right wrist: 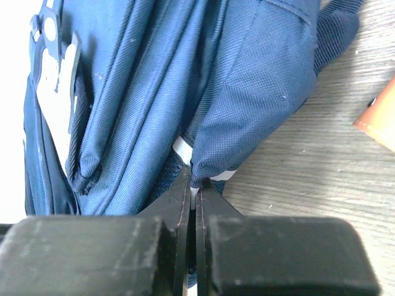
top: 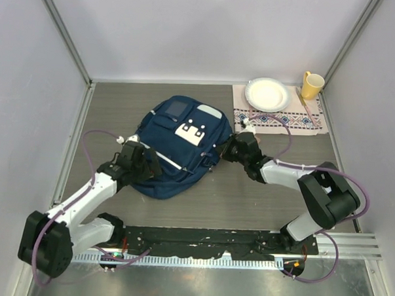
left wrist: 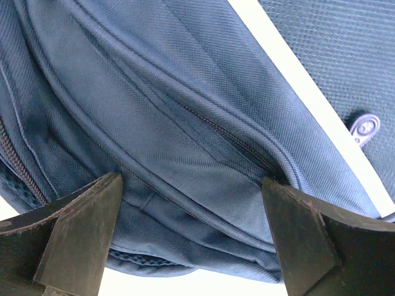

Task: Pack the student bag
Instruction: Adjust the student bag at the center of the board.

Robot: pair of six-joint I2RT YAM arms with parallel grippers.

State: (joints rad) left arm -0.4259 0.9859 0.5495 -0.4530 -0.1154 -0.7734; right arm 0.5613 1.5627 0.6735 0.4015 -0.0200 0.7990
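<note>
The student bag (top: 178, 140), navy blue with a white buckle patch, lies flat in the middle of the table. My left gripper (top: 143, 161) is at its near left edge, open. In the left wrist view the bag's folded fabric (left wrist: 185, 135) fills the wide gap between the two fingers (left wrist: 83, 228), and the gripper (left wrist: 191, 231) holds nothing. My right gripper (top: 229, 149) is at the bag's right side. In the right wrist view it (right wrist: 196, 180) is shut on a pinched corner of the bag's fabric (right wrist: 247, 105) with a bit of white trim.
At the back right, a white plate (top: 268, 94) sits on an embroidered placemat (top: 316, 122), with a yellow mug (top: 312, 85) beside it. An orange edge (right wrist: 378, 123) shows at the right of the right wrist view. Pale walls enclose the table on three sides.
</note>
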